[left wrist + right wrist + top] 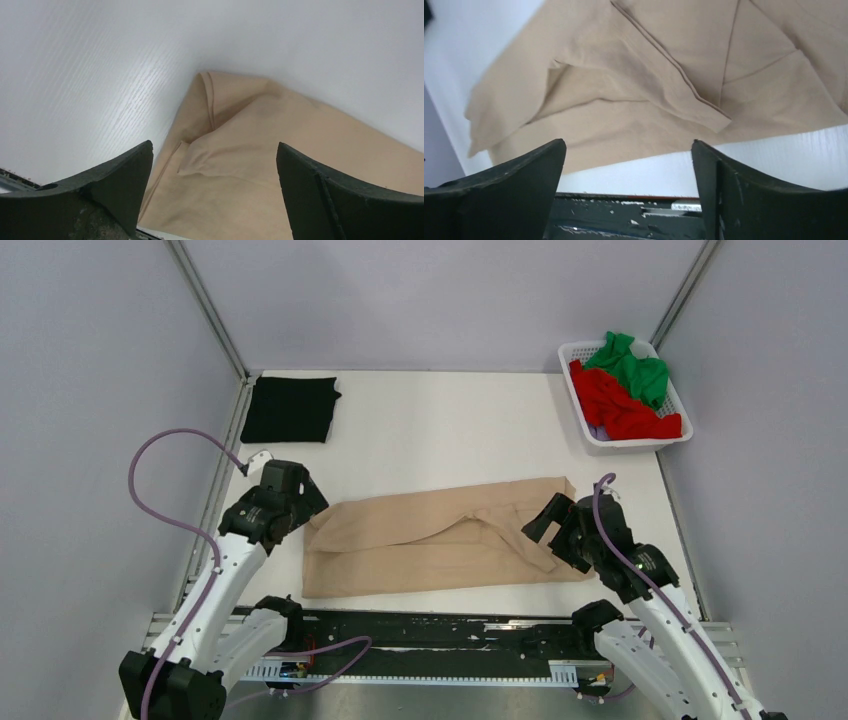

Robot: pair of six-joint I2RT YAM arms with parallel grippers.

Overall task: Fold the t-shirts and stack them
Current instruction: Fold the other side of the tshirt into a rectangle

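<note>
Lying across the near middle of the desk (450,430), the beige shirt (440,537) shows in the top view as a long band folded lengthwise, rumpled toward its right end. The left claw (308,505) sits at the band's left end and the right claw (540,523) over its right part. A black shirt (290,408) lies folded flat at the far left corner. At the far right corner a white basket (600,438) holds a red shirt (622,405) with a green shirt (630,365) heaped behind it.

From the left wrist, both fingers stand wide apart with nothing between them. Beyond them lies a corner of the beige shirt, a hemmed edge doubled over on it, with bare white desk to the left and above.

From the right wrist, the fingers are likewise spread and hold nothing. The beige shirt fills the upper part of the view, with a seamed flap lying slantwise over it. White desk shows just under its near edge, and a dark rail lies below that.
</note>
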